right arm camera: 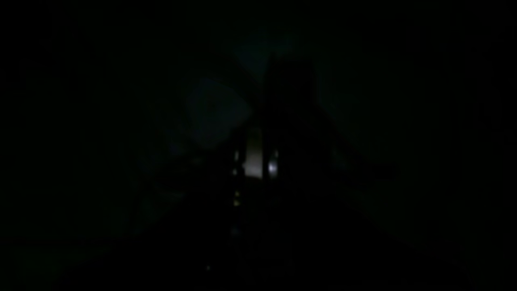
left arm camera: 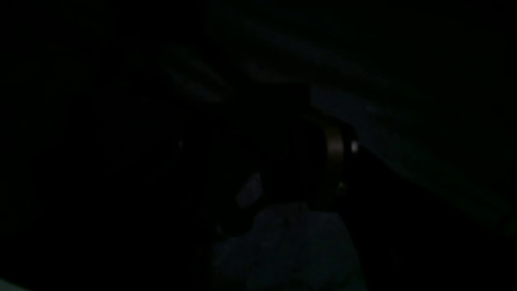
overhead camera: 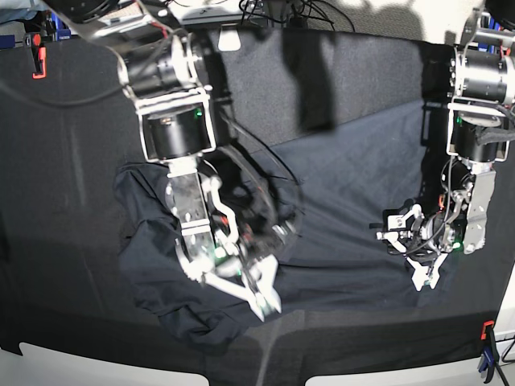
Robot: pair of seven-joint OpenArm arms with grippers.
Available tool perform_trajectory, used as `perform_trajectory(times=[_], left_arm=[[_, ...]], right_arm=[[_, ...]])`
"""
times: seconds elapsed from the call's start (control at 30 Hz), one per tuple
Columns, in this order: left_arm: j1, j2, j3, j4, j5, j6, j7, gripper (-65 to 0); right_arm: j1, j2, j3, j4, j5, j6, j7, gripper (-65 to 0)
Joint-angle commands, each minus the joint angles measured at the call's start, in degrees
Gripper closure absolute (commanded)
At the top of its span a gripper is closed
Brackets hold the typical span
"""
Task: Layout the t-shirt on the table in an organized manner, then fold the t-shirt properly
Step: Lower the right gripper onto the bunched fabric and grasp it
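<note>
Black cloth-covered table [overhead camera: 72, 161] fills the base view, white edge strips along the bottom, cables bunched at top centre. One t-shirt [overhead camera: 354, 161]: dark fabric spread from upper right across the middle down to lower left, bunched and wrinkled at left and lower left, not flat. Two arms, two grippers. Right gripper [overhead camera: 261, 293], at lower centre-left of the frame, is moving above the lower middle of the shirt with its white fingers together; fabric pinched or not, can't tell from this angle. Left gripper [overhead camera: 410, 245], at centre right of the frame, sits low over the shirt's right part, fingers spread apart, nothing visibly between them. Clamps: two seen, one orange clamp [overhead camera: 37, 58] at upper left, one orange-and-blue clamp [overhead camera: 488, 346] at lower right. Both wrist views nearly black: left wrist shows only faint grey fabric at bottom centre plus a small metallic glint; right wrist shows one small bright patch at centre, nothing else readable.
</note>
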Motion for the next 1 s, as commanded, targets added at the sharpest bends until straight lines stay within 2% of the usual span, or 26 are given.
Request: perform_trajectory(times=[0.0,0.2,0.3,0.4,0.43,0.47,0.6,0.7,0.9,0.93,0.97], left_arm=[[-1.7,-0.4,-0.3,1.1,-0.3,-0.8,-0.8,-33.3],[-1.8,-0.4,-0.3,1.1,-0.3,-0.8,-1.7,-33.3],[-1.8,-0.4,-0.3,1.1,-0.3,-0.8,-1.7,-33.3],[-1.7,-0.4,-0.3,1.1,-0.3,-0.8,-1.6,-33.3],[-1.7,-0.4,-0.3,1.1,-0.3,-0.8,-1.6,-33.3],[-1.7,-0.4,-0.3,1.1,-0.3,-0.8,-1.6,-33.3],[-1.7,-0.4,-0.3,1.0,-0.3,-0.8,-1.6,-33.3],[-1.7,-0.4,-0.3,1.1,-0.3,-0.8,-1.6,-33.3],[-1.8,-0.4,-0.3,1.0,-0.3,-0.8,-2.1,-33.3],[-1.8,-0.4,-0.3,1.0,-0.3,-0.8,-2.1,-33.3],[-1.8,-0.4,-0.3,1.0,-0.3,-0.8,-2.3,-33.3]], right_arm=[[1.9,-0.3,-0.1,1.9,0.2,1.1,0.2,0.0],[1.9,-0.3,-0.1,4.0,0.5,1.1,-1.5,0.0],[1.7,0.2,-0.2,2.8,5.2,1.4,-0.7,0.0],[1.8,1.6,-2.4,-0.8,5.3,1.7,2.8,-23.2],[1.8,2.2,-3.6,-2.2,3.9,1.7,4.2,-27.2],[1.7,2.7,-4.8,-3.4,2.1,1.7,5.5,-27.9],[1.8,3.7,-7.3,-8.5,-4.5,-1.1,11.9,-27.9],[1.7,3.5,-7.3,-10.5,-4.9,-2.3,14.5,-27.9],[1.7,3.2,-7.3,-10.9,-1.7,-1.9,11.3,-27.7],[1.7,3.2,-7.3,-10.9,-1.1,-1.9,10.4,-25.7],[1.7,3.2,-7.3,-10.9,-1.1,-1.9,9.7,-20.3]])
